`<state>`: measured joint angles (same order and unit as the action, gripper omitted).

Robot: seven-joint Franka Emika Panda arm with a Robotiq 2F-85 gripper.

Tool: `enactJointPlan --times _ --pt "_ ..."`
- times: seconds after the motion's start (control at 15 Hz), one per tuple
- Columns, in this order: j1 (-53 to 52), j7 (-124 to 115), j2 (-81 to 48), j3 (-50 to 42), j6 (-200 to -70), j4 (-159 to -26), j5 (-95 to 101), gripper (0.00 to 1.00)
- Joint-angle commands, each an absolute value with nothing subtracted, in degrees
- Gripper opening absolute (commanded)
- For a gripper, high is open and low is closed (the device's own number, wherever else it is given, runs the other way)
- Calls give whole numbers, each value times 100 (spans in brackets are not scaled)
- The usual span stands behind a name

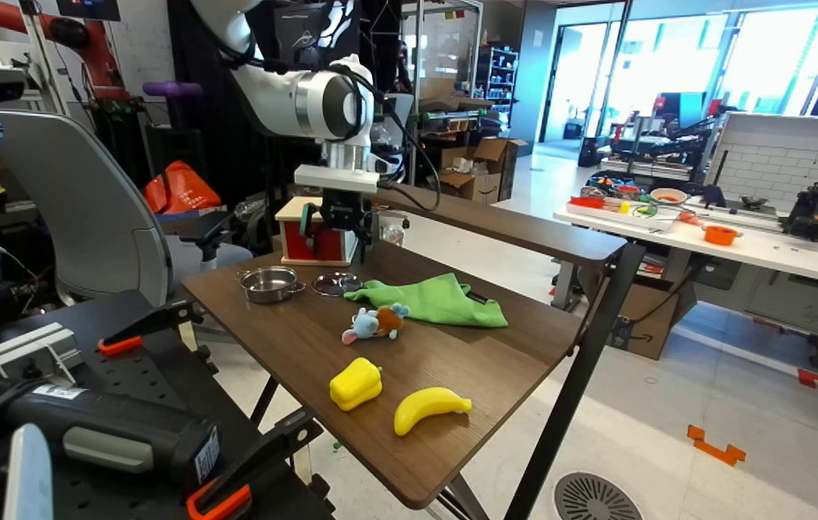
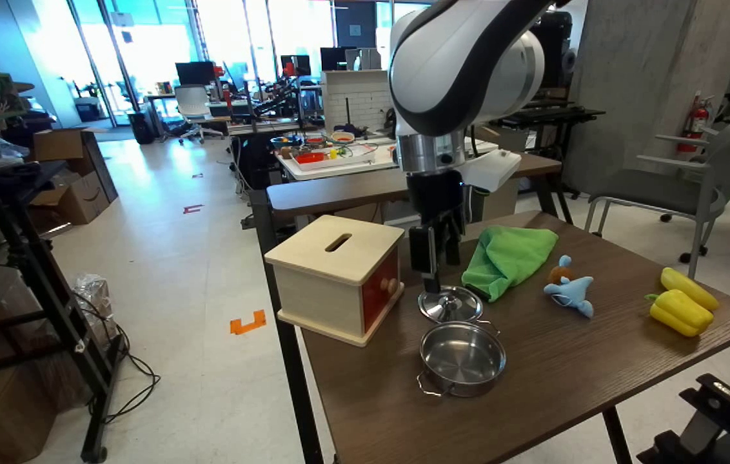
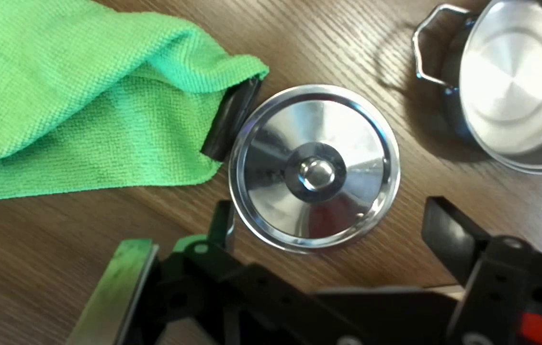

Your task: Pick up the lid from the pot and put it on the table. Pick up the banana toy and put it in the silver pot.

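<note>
The silver lid (image 1: 337,284) lies flat on the brown table (image 1: 503,368), knob up, beside the open, empty pot (image 1: 269,285). In an exterior view, the lid (image 2: 450,305) sits just behind the pot (image 2: 463,358). My gripper (image 3: 331,213) is open and empty, its fingers wide apart. In the wrist view the lid (image 3: 316,167) shows just ahead of and between the fingertips, and the pot (image 3: 510,86) is at the upper right. In both exterior views the gripper (image 1: 338,249) hangs pointing down near the lid. The yellow banana (image 1: 429,409) lies at the table's far end from the gripper; it is out of the wrist view.
A wooden box with a red front (image 2: 339,290) stands close beside the gripper. A green cloth (image 1: 438,300) lies by the lid, a black handle (image 3: 232,120) poking out from under it. A plush toy (image 1: 378,323) and a yellow pepper (image 1: 356,384) lie towards the banana.
</note>
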<state>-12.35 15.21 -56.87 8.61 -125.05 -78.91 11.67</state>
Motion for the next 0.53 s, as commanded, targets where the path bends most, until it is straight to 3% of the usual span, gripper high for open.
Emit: enactJointPlan --times 0.0,0.47 --pt "-1189 1432 -4682 778 -12293 -8939 1199 100" --pt "-518 534 -3281 321 -13070 -10884 905 100"
